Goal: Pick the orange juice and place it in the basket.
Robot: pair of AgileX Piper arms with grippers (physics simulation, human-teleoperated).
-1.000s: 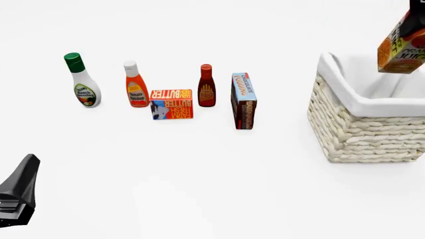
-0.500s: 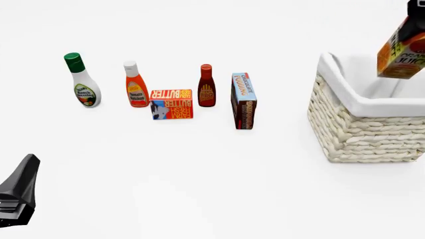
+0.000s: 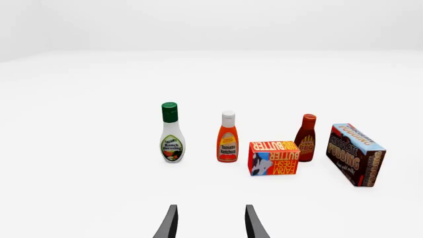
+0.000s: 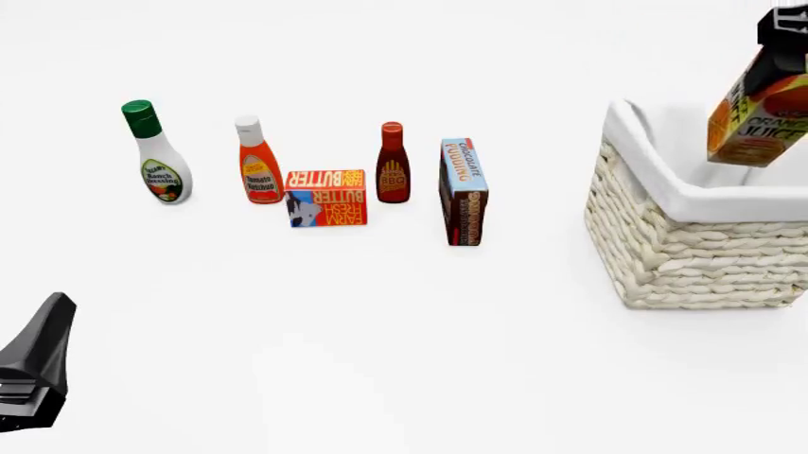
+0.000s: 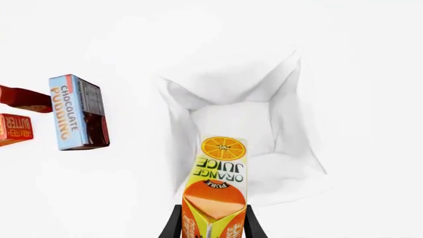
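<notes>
ranch bottle (image 4: 155, 157), ketchup (image 4: 257, 162), butter box (image 4: 325, 198), pudding box (image 4: 463, 192)

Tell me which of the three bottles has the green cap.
The ranch dressing bottle, leftmost in the front view. The ketchup bottle has a white cap; the BBQ sauce bottle a red one.

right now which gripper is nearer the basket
Right. The right gripper hangs over the basket with its jaws shut on the juice. The left gripper sits low at the table's near left, far from it, jaws open.
</notes>
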